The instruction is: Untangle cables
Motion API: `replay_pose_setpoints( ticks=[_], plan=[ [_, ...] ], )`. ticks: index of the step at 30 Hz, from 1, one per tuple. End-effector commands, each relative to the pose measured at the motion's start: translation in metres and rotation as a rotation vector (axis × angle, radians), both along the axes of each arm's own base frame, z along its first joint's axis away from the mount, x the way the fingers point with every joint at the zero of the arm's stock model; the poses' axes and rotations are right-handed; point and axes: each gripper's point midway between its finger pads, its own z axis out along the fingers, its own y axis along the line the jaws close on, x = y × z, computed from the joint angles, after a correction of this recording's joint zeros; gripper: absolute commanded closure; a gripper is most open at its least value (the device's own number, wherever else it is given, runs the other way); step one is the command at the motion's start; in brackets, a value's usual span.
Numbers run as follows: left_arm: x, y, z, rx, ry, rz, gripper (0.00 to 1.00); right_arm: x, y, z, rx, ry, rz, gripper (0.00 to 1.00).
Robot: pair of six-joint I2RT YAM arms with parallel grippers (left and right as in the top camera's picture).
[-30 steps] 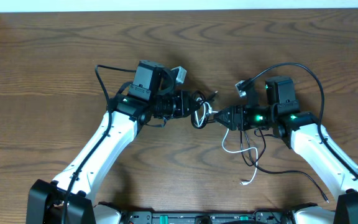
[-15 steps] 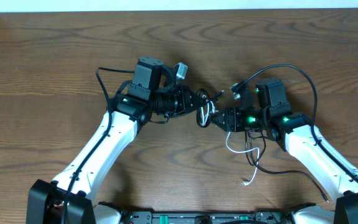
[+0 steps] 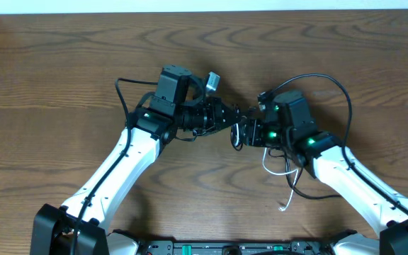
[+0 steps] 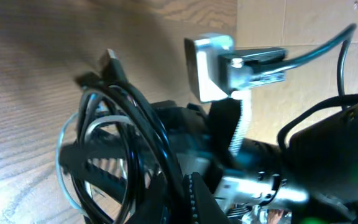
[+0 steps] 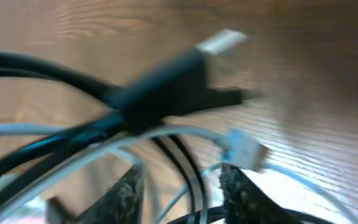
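Cables (image 3: 236,134) tangle sits clamped in left gripper (image 3: 231,119); right gripper (image 5: 182,193), half-spread around strands, should pinch just the black plug (image 5: 166,87), then pull slowly.

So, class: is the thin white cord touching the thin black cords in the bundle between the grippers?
Touching: the left wrist view shows the white cord crossing against the black cords.

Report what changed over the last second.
The right gripper slid left, up to the left gripper, its jaws narrowing around the cables but not yet shut. The white cable shifted slightly rightward. The left gripper stayed clamped on the cables, shifting only slightly right.
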Motion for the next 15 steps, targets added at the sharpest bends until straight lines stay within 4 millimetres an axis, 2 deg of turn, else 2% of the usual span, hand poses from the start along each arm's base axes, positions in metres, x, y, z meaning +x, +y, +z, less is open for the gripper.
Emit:
replay_pose_setpoints(
  ticks=[1,3,5,7,8,10,15],
  plan=[
    [-0.002,-0.001,0.007,-0.02,-0.012,-0.013,0.93,0.004,-0.018,-0.032,-0.158,0.032,-0.098,0.72],
    [-0.002,-0.001,0.007,-0.015,-0.041,-0.029,0.93,-0.001,-0.033,-0.049,-0.241,0.078,-0.132,0.78],
    [-0.002,0.001,0.005,0.001,-0.069,-0.039,0.93,-0.009,-0.063,-0.067,-0.371,0.15,-0.229,0.82],
    [0.001,0.009,-0.005,0.052,-0.066,-0.013,0.93,-0.015,-0.089,-0.076,-0.473,0.19,-0.308,0.87],
    [0.004,0.018,-0.015,0.107,-0.063,0.014,0.93,-0.02,-0.105,-0.08,-0.536,0.209,-0.348,0.89],
    [0.007,0.034,-0.031,0.205,-0.056,0.057,0.93,-0.023,-0.12,-0.082,-0.588,0.225,-0.375,0.91],
    [0.014,0.091,-0.071,0.496,0.0,0.209,0.93,-0.028,-0.146,-0.084,-0.665,0.257,-0.429,0.94]
  ],
)
